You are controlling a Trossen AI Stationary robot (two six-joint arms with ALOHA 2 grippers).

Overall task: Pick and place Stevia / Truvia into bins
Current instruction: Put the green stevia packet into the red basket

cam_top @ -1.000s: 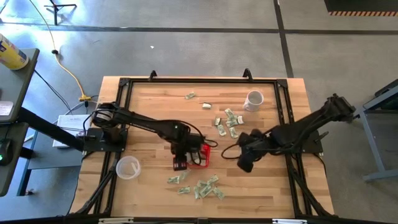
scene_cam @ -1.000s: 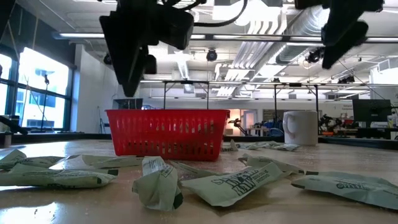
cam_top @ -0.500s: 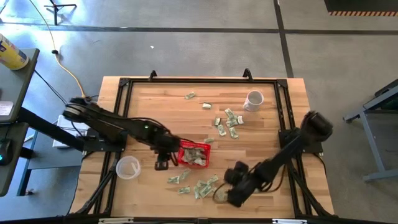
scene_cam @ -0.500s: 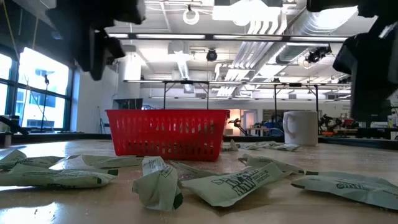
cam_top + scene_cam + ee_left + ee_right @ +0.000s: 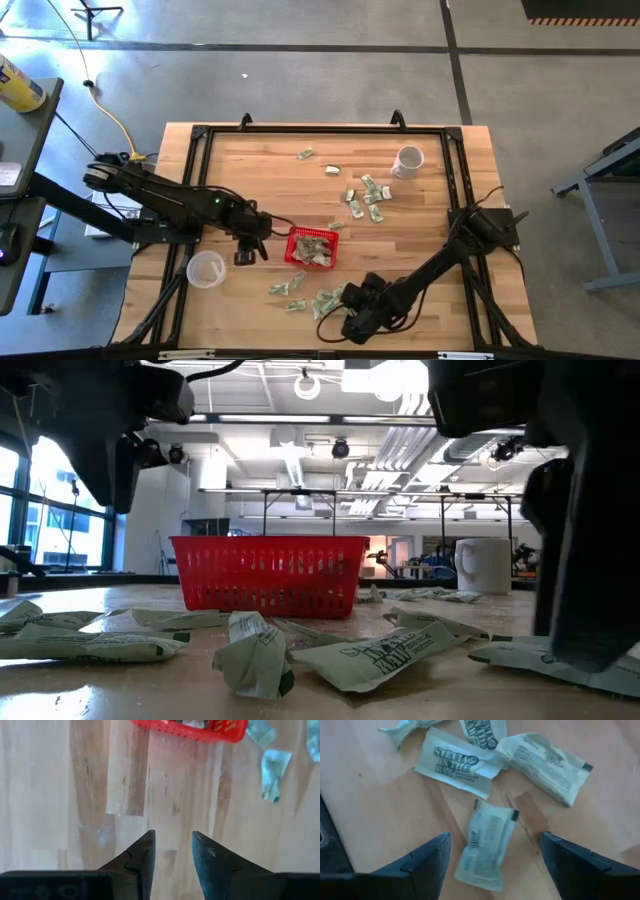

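The red mesh basket (image 5: pixel 312 247) stands on the table's middle with several sachets inside; in the low view the basket (image 5: pixel 268 575) sits behind the near sachets (image 5: pixel 380 655). Pale green-and-white sachets lie flat in a near cluster (image 5: pixel 325 300) and a farther cluster (image 5: pixel 365 198). My right gripper (image 5: pixel 355 320) hangs low over the near cluster, open wide; in its wrist view the right gripper (image 5: pixel 495 837) has one finger on each side of one sachet (image 5: pixel 487 845) without touching it. My left gripper (image 5: pixel 245 255) is open and empty over bare wood left of the basket (image 5: pixel 190 727).
A clear plastic cup (image 5: pixel 206 268) stands near the left edge, close to my left gripper. A white mug (image 5: pixel 408 160) stands toward the far right. Single sachets (image 5: pixel 305 154) lie near the far edge. A black frame (image 5: pixel 325 130) borders the table.
My left gripper has drawn back from over the basket toward the table's left. My right gripper has swung from right of the basket toward the near edge and come down over the near cluster of sachets.
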